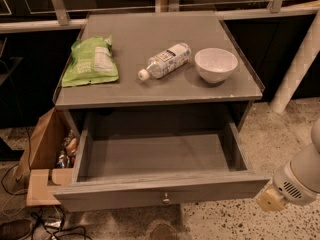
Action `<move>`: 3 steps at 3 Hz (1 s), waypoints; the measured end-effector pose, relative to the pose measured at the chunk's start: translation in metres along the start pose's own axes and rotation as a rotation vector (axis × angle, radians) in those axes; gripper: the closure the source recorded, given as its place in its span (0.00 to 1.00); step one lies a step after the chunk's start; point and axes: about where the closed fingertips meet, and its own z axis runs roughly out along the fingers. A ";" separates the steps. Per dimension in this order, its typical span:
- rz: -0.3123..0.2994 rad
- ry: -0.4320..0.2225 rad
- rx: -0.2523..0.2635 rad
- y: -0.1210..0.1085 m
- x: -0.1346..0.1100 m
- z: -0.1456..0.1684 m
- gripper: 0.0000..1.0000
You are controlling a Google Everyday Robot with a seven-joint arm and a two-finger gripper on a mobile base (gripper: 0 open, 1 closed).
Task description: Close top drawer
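Note:
The top drawer (pixel 160 191) of a grey cabinet stands pulled fully out toward me. Its deep box is empty and its front panel has one small round metal knob (pixel 165 199) at the centre. My gripper (pixel 270 200) is at the lower right, just off the right end of the drawer's front panel and a little below its top edge. Only the white arm end and a tan tip show there.
On the cabinet top (pixel 160 84) lie a green snack bag (pixel 91 61), a plastic bottle on its side (pixel 165 60) and a white bowl (pixel 215 64). An open cardboard box (pixel 42 154) with items stands at the cabinet's left. Cables (pixel 45 226) lie on the speckled floor.

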 end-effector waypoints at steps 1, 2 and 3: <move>-0.006 0.003 -0.008 0.004 -0.020 0.012 1.00; -0.011 -0.013 -0.018 0.004 -0.049 0.022 1.00; 0.019 -0.015 -0.043 0.000 -0.059 0.041 1.00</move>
